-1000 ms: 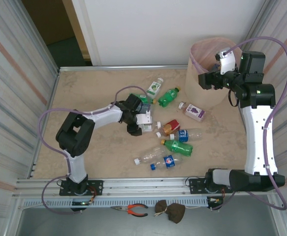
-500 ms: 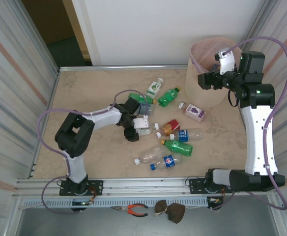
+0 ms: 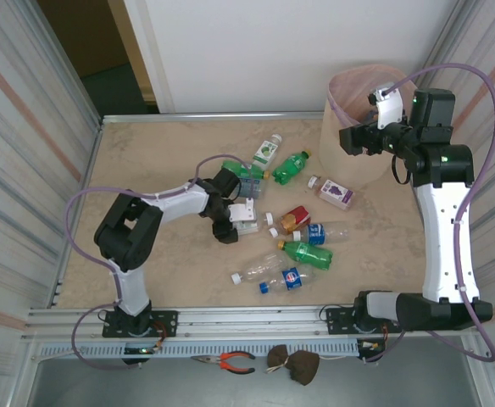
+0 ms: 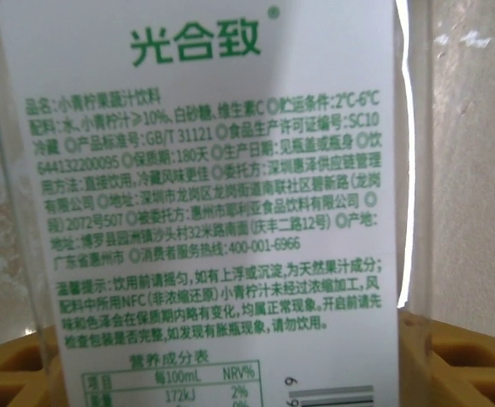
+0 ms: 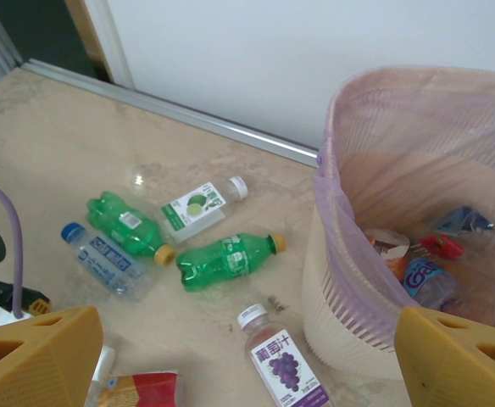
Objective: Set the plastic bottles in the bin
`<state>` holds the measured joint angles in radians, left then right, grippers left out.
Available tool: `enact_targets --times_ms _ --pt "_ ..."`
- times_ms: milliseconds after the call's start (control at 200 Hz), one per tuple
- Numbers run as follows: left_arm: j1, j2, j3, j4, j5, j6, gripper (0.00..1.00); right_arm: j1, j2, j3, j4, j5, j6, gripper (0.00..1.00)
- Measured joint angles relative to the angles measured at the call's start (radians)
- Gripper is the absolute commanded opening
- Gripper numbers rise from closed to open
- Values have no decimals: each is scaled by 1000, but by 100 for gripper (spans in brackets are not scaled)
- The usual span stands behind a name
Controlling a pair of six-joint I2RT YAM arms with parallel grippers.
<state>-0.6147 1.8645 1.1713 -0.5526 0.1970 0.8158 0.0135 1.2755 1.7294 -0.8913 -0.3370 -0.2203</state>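
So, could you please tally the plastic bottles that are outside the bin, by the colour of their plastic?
Green plastic bottles: 3
Clear plastic bottles: 8
Total: 11

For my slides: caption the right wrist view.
Open right gripper by the pink-lined bin; some bottles inside, others scattered on the table.

Cap and base of the white-labelled bottle (image 4: 214,203) beyond the left wrist view's edges, its smallest print readable.
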Motion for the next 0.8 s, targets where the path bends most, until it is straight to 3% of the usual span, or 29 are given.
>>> enact_targets --times_ms 296,551,802 --pt "46 -174 -87 14 40 -86 61 12 -34 -18 17 -44 8 88" --pt "47 -383 -128 164 201 -221 61 22 -120 -137 128 -196 86 89" --pt "47 -544 -185 422 400 -398 60 34 -215 -293 379 -395 219 89"
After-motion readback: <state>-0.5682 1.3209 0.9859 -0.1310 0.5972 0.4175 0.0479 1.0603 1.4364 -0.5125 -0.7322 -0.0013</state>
